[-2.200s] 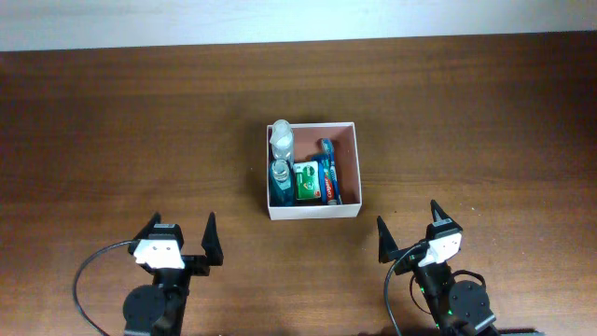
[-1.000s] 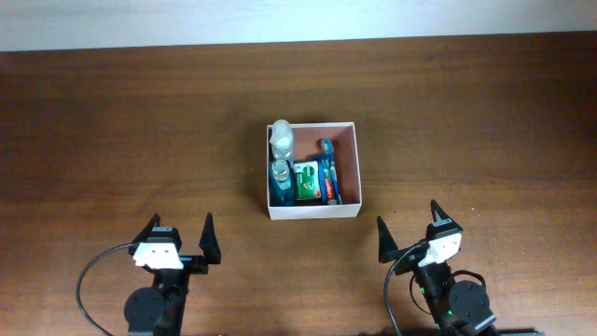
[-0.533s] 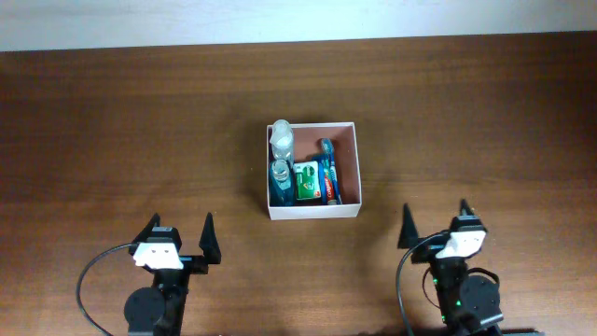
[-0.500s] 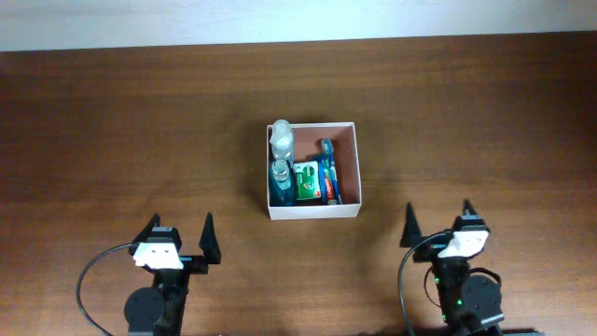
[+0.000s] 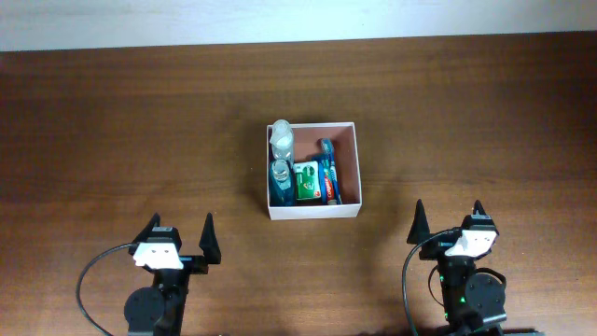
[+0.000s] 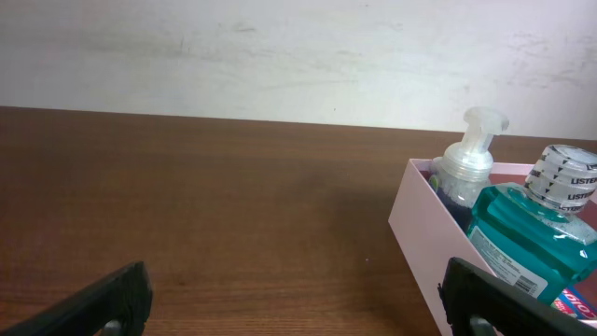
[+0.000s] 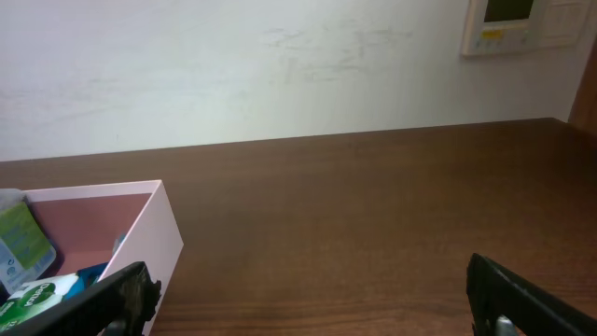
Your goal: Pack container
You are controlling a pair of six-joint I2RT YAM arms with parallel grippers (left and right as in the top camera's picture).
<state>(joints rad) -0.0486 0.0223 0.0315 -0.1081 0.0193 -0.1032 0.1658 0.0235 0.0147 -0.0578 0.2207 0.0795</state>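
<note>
- At the near left edge of the surface (image 5: pixel 112 121), the left gripper (image 5: pixel 182 231) points toward the far side. Its jaws are spread wide with nothing between them.
- At the near right edge, the right gripper (image 5: pixel 449 217) faces the same way, jaws likewise apart and empty.
- Farther in, near the middle of the surface and well apart from both grippers, the container (image 5: pixel 313 212) rests flat.
- Along the container's left wall, a teal mouthwash bottle (image 5: pixel 280 177) takes the near end and a clear pump bottle (image 5: pixel 282 137) the far end, its top reaching over the far rim.
- Just right of the mouthwash lies a green packet (image 5: pixel 306 182), then a red and white tube (image 5: pixel 329 187) and a blue toothbrush (image 5: pixel 325 147) running near to far.
- A strip of reddish-brown floor shows bare along the container's right wall.
- From the left wrist, both bottles rise above the container's white side; from the right wrist, the container's corner and some of its contents show at the left.
- Beyond the far edge stands a pale back wall (image 5: pixel 280 19), with a small panel (image 7: pixel 508 23) at its far right.
</note>
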